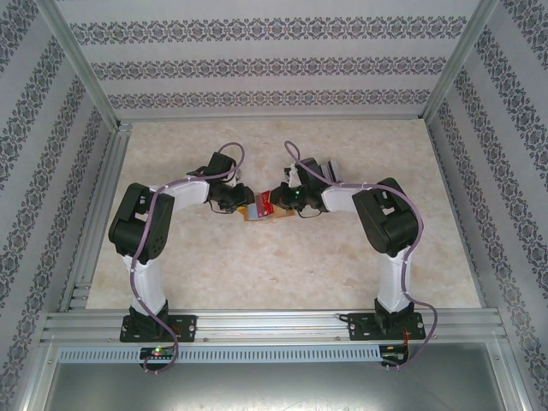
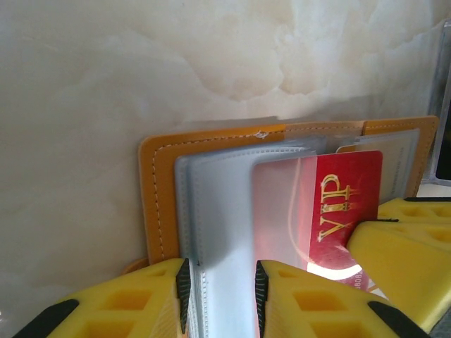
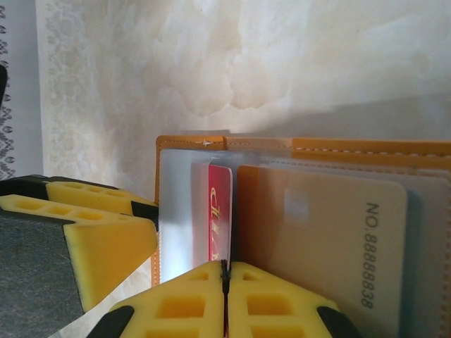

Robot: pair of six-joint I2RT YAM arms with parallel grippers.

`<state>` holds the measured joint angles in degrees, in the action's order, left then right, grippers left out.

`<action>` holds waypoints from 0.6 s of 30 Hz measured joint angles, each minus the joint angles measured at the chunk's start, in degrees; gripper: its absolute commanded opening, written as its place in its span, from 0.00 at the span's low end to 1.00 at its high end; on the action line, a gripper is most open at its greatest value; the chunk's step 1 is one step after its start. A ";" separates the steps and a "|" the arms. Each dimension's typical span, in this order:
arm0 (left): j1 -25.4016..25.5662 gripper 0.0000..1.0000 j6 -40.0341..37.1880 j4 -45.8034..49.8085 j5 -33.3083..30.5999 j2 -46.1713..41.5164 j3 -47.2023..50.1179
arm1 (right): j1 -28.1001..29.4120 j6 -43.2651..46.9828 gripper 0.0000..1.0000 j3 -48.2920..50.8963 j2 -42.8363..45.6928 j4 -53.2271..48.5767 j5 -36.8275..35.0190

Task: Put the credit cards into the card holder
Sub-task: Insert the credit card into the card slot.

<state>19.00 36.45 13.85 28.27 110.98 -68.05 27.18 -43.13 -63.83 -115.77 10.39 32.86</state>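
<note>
The card holder (image 2: pixel 158 197) lies on the table (image 1: pixel 257 274) between left claw (image 2: pixel 222 285) and right claw (image 3: pixel 225 278), credit card (image 2: pixel 345 201) partly inside.

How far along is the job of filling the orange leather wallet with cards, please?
Done: a tan plastic card sits in a clear sleeve of the orange folding wallet. In hand: the left gripper is part open over the sleeves while the right gripper holds a red VIP card partly inserted. Left: seating it, then probably the grey stack behind the right wrist.
</note>
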 measured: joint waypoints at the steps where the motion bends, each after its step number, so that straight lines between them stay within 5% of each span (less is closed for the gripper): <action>1: 0.00 0.33 0.00 -0.02 0.00 0.00 0.02 | 0.20 0.04 0.09 -0.09 0.00 -0.17 -0.55; 12: 0.02 0.33 0.00 -0.17 0.22 0.00 0.13 | 1.22 5.27 0.28 -0.52 2.91 -8.41 -6.75; 18: 0.02 0.33 0.00 -0.17 0.22 0.00 0.13 | 1.20 9.27 0.27 -2.08 6.01 -14.03 -9.55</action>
<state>19.03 36.45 13.67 28.49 110.98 -67.92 28.38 -33.87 -65.91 -109.75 -3.64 23.31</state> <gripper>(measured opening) 0.332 0.285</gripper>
